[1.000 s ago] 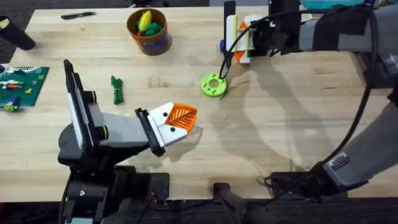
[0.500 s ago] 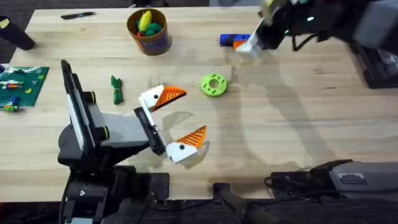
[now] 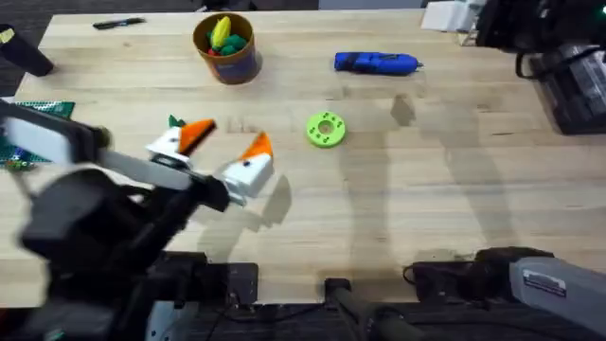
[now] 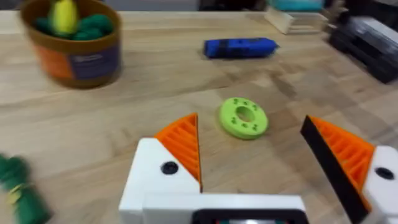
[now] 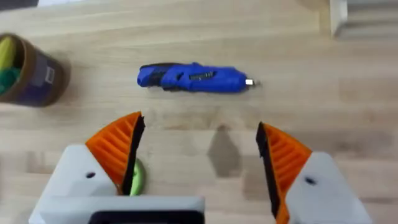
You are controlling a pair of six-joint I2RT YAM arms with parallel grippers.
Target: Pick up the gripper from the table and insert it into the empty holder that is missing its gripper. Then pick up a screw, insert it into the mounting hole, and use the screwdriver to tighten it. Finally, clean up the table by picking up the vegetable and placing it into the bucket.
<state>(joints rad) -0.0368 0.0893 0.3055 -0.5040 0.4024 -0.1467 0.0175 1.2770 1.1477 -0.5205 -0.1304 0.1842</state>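
The blue screwdriver point(image 3: 376, 62) lies flat on the far side of the table, also seen from the right wrist point(image 5: 196, 78). My right gripper point(image 5: 199, 152) is open above the table, short of the screwdriver and apart from it; overhead it sits at the far right edge point(image 3: 450, 16). My left gripper point(image 3: 225, 150) is open and raised, just right of the dark green vegetable point(image 3: 173, 122). From the left wrist the vegetable point(image 4: 15, 186) shows at the edge. The brown-orange bucket point(image 3: 225, 45) holds yellow and green toys. The loose gripper tip, holder and screw are out of view.
A lime-green disc point(image 3: 326, 129) lies mid-table, ahead of the left gripper's fingers point(image 4: 183, 146). A green board point(image 3: 43, 112) sits at the left edge and a black pen point(image 3: 118, 23) at the far left. Dark equipment point(image 3: 573, 85) stands at the right.
The right gripper let go of the screwdriver, which now lies flat, and pulled back to the far right. The left gripper opened, rose and swung left toward the vegetable.
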